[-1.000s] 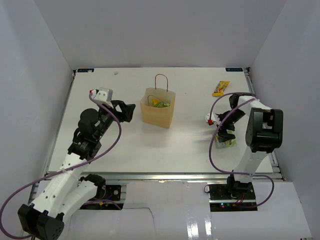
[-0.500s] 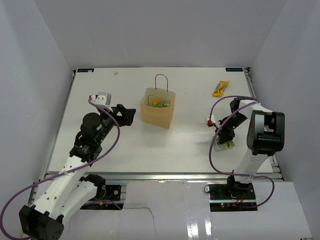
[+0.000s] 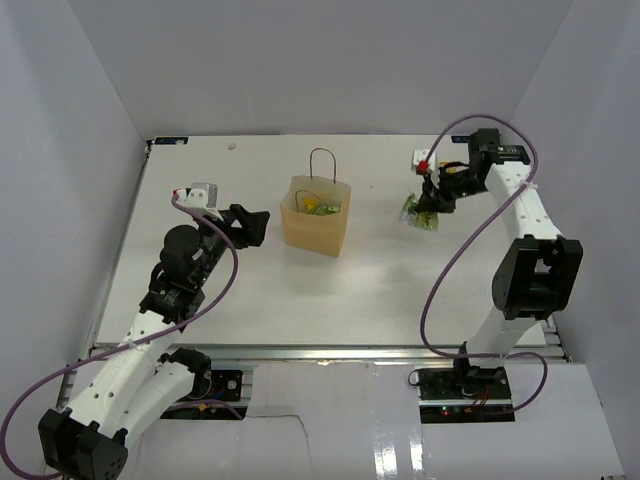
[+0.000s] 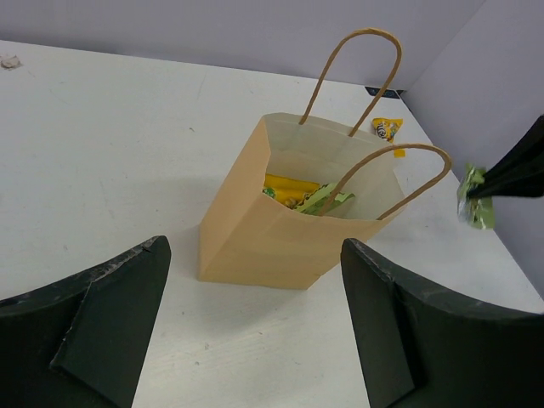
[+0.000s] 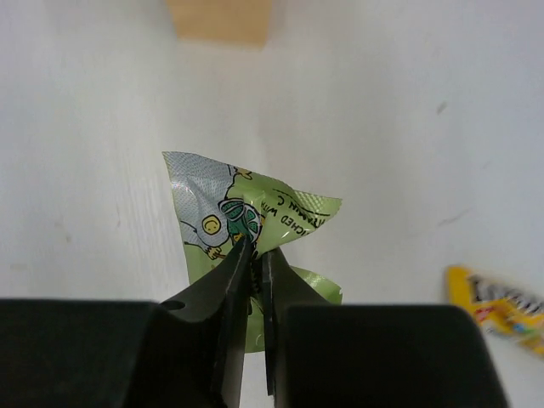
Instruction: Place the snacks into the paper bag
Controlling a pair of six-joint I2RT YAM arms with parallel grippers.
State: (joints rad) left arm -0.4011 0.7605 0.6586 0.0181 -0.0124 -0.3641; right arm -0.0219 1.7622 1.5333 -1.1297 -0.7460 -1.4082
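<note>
The tan paper bag [image 3: 316,222] stands upright at mid-table, with yellow and green snacks [image 4: 297,192] inside it. My right gripper [image 3: 429,199] is shut on a light-green packet [image 5: 272,212], which hangs above the table to the right of the bag [image 4: 280,238]. The same packet [image 4: 478,208] shows at the right edge of the left wrist view. A yellow bar wrapper [image 5: 501,310] lies at the back right of the table. Left of the bag, my left gripper [image 3: 256,226] is open, facing it, with nothing between its fingers [image 4: 110,314].
The white table [image 3: 200,180] ends at grey walls on the left, right and back. A small speck [image 4: 10,61] lies at the far left of the table. The right arm's purple cable [image 3: 450,260] loops over the table's right side.
The right gripper shut on the light-green packet at the near right, then lifted it toward the back and left, nearer the bag. The left arm shifted only slightly.
</note>
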